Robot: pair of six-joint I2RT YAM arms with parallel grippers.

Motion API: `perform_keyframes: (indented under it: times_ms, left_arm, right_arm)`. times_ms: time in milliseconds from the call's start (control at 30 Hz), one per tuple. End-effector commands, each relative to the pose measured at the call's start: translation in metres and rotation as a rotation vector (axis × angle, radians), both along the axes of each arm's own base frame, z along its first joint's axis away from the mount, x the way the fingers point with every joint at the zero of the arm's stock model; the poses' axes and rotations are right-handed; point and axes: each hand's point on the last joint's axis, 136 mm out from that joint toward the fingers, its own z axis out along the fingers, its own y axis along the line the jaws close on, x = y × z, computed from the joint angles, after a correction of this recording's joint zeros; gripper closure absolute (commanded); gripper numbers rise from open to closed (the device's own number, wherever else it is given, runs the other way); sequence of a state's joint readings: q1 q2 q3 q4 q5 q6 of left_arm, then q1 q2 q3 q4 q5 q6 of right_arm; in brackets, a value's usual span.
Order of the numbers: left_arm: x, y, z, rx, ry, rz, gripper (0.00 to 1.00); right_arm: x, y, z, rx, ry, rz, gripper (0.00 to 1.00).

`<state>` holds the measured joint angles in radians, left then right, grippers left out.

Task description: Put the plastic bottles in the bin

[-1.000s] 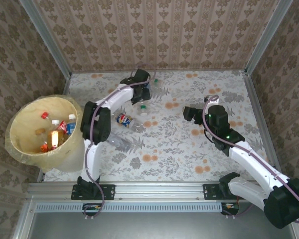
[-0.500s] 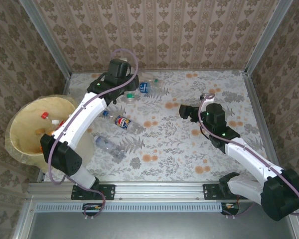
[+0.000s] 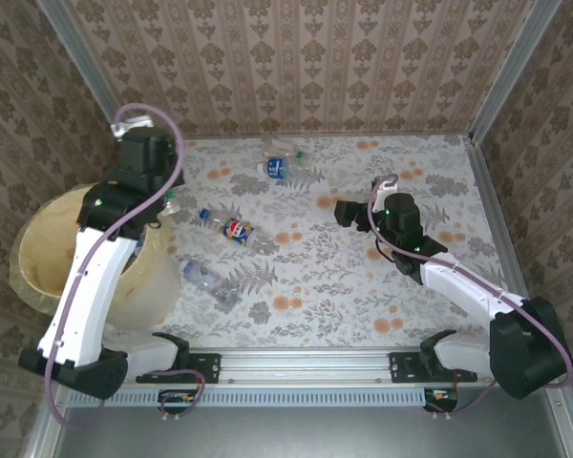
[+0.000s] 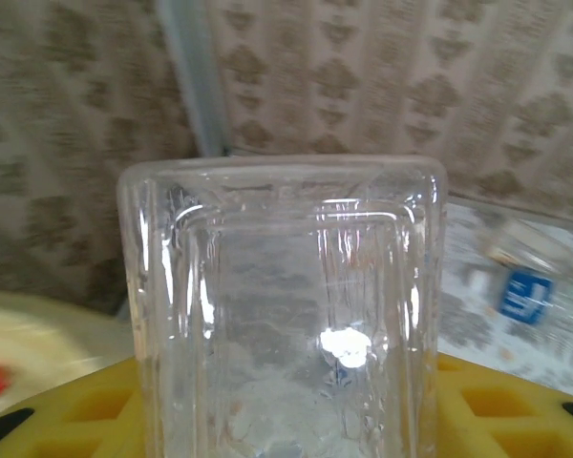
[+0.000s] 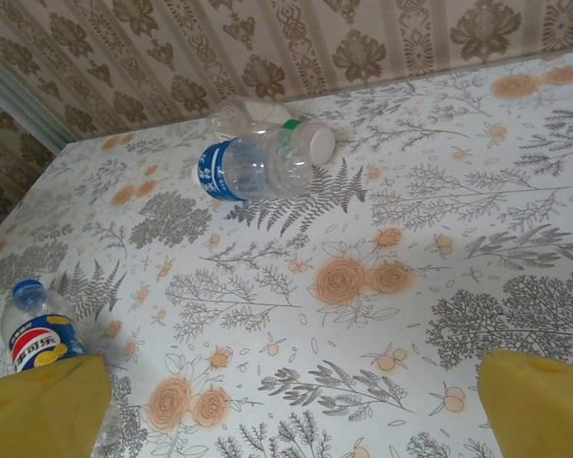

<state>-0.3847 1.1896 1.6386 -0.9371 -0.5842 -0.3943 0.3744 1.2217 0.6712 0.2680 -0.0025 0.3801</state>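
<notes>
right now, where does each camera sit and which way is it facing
top: above and behind the bases, looking down on the table, both arms and the bin.
left wrist: raised near the bin, facing the far wall; yellow fingers clamp a clear bottle.
right wrist: low over the table, facing the far wall; open fingers at bottom corners.
both wrists share the blue-label bottle.

Flowered table (image 3: pixel 363 277) bears scattered plastic bottles (image 3: pixel 237 230) (all lying flat)

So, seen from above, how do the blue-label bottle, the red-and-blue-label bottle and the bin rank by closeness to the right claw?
From the right gripper:
1. Blue-label bottle, toward the far wall.
2. Red-and-blue-label bottle, mid-table, further left.
3. Bin, far left.
</notes>
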Motion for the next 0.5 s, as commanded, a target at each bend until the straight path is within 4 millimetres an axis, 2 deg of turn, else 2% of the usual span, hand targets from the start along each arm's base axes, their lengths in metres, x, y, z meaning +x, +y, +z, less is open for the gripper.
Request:
perform_keyframes:
  times_ms: [0,267,367,467]
  left_arm:
    - [-0.03,0.045,0.005,0.088,0.032,0.133,0.48]
    - [-0.066,0.119,0.011,0.145,0.083,0.351,0.48]
    - [-0.078,0.136,0.002,0.148,0.135,0.415,0.48]
    - [-0.09,0.148,-0.015,0.11,0.207,0.452,0.48]
  right_arm:
    - [0.01,0.013,0.03,0.02,-0.084,0.041,0.0]
    - [0.018,0.025,0.03,0.018,-0.077,0.071,0.0]
    - [0.02,0.028,0.03,0.019,-0.077,0.077,0.0]
    - [0.023,0.033,0.032,0.014,-0.074,0.095,0.0]
